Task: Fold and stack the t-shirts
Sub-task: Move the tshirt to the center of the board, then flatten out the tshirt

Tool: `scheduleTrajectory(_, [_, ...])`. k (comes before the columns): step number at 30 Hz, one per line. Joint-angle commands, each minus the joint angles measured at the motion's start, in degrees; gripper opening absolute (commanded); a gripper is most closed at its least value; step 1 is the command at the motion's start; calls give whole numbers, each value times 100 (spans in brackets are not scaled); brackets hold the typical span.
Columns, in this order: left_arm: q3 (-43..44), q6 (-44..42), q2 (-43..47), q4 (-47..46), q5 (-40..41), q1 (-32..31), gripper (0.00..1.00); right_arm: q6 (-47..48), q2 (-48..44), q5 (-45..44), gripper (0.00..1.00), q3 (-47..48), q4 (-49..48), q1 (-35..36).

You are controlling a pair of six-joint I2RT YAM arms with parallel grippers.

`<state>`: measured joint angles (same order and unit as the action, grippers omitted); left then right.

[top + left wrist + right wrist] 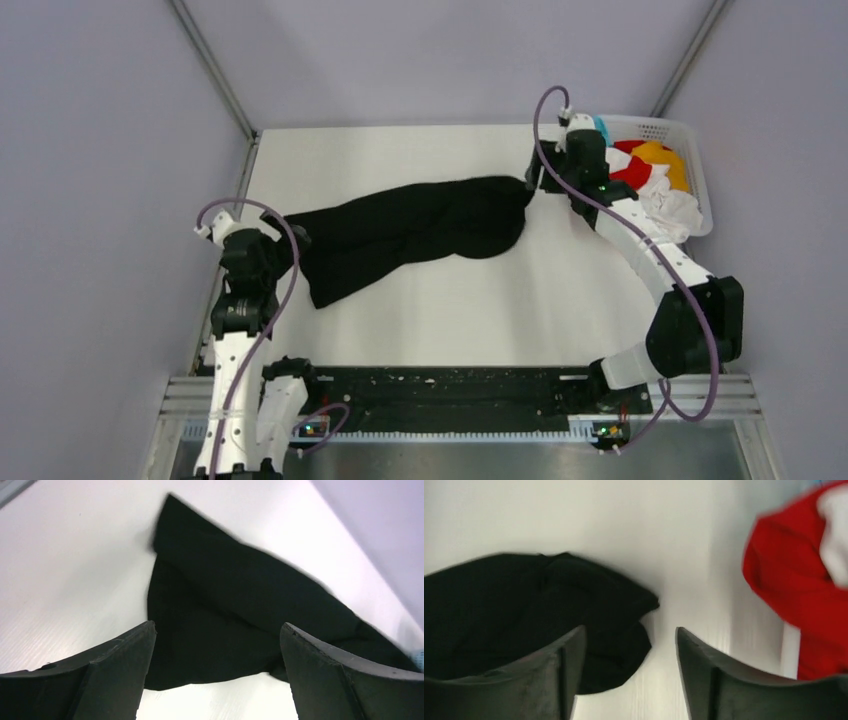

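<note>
A t-shirt [410,235] lies stretched across the middle of the table [400,150], running from the near left towards the far right. The left gripper [293,238] is at its left end, right by the cloth edge. The right gripper [532,180] is at the shirt's far right end, between it and the basket [655,122]. The basket stands in the table's far right corner, and a heap of other t-shirts [660,190] lies in it. In the right wrist view, the stretched shirt lies to the left, one heaped shirt to the right, with bare table between them.
</note>
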<state>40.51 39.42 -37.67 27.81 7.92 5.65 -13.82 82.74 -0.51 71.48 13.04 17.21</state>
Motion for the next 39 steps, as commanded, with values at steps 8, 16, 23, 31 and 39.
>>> scheduleTrajectory(8, [-655, 83, -1387, 347, -679, 14, 99, -66, -937, -1060, 99, -1802, -399, 744])
scheduleTrajectory(16, [-1040, 132, -2495, -349, -929, 17, 96, -510, -604, -1098, 99, -2348, -1025, 775])
scheduleTrajectory(23, [-1794, 494, -2856, -1511, -2173, 4, 82, -856, -326, -1096, 98, -2896, -1399, 772])
scheduleTrajectory(31, [-1810, 498, -2948, -1931, -2423, -5, 0, -1007, 715, -1147, 90, -2846, -2339, 773])
scheduleTrajectory(39, [-1431, 377, -1788, -1801, -2666, -11, 0, -978, 1203, -840, 10, -2784, -3349, 769])
